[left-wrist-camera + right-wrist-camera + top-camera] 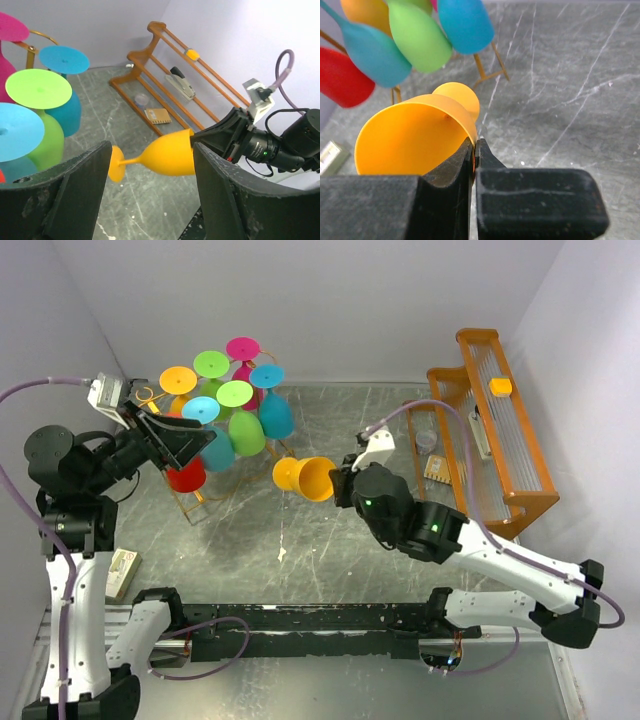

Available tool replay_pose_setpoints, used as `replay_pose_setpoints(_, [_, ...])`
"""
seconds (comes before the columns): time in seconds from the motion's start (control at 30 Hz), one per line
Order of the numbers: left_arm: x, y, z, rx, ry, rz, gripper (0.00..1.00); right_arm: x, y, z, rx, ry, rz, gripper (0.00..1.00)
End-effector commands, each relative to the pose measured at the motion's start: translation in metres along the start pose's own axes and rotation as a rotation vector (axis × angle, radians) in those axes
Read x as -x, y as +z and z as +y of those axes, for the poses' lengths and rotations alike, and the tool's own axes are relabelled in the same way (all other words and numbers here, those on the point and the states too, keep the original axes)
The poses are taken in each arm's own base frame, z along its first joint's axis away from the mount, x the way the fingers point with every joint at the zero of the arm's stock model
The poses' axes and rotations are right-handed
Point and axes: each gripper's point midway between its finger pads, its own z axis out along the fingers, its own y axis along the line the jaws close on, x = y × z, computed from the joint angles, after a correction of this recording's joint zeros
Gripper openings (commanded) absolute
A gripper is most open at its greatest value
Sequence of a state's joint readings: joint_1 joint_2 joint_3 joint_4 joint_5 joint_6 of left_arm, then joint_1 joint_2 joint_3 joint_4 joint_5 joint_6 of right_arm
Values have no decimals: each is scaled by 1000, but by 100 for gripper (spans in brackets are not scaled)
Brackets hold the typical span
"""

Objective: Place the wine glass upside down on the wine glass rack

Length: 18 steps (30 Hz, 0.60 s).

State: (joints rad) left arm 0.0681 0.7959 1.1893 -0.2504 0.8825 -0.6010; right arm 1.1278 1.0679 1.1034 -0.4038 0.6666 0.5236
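The rack (30, 57) stands at the left of the tabletop (330, 540), hung with coloured glasses (235, 395). The orange glass (312, 478) is held sideways near the rack's right side, its rim pinched in the right jaws. The left jaws gape beside the rack.

White arms (520, 565), black joints (400, 508), lilac cables (40, 383)

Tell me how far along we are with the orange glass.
Done: several coloured glasses hang upside down on the wine glass rack. In hand: the right tool grips the orange wine glass by its rim, near the rack. Left: hang it upside down; left tool is open.
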Motion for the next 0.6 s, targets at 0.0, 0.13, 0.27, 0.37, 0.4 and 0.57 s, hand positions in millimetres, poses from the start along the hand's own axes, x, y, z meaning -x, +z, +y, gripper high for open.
replay_pose_setpoints(0.0, [4,8,-10,-86,-112,-5,77,44,-10,-8,-24,143,-188,0])
replay_pose_setpoints(0.13, [-1,18,0,-103,-215,-6,80,63,-19,-13,-17,206,-276,0])
replay_pose_setpoints(0.27, [-11,36,-2,-138,-276,28,80,83,-30,-16,-1,265,-349,0])
replay_pose_setpoints(0.37, [-18,52,-15,-181,-302,44,79,103,-39,-15,29,315,-414,0])
replay_pose_setpoints(0.4, [-20,56,-20,-197,-314,47,79,107,-41,-14,37,324,-426,0])
replay_pose_setpoints(0.57, [-22,72,-31,-197,-394,10,79,130,-50,-9,85,378,-500,0])
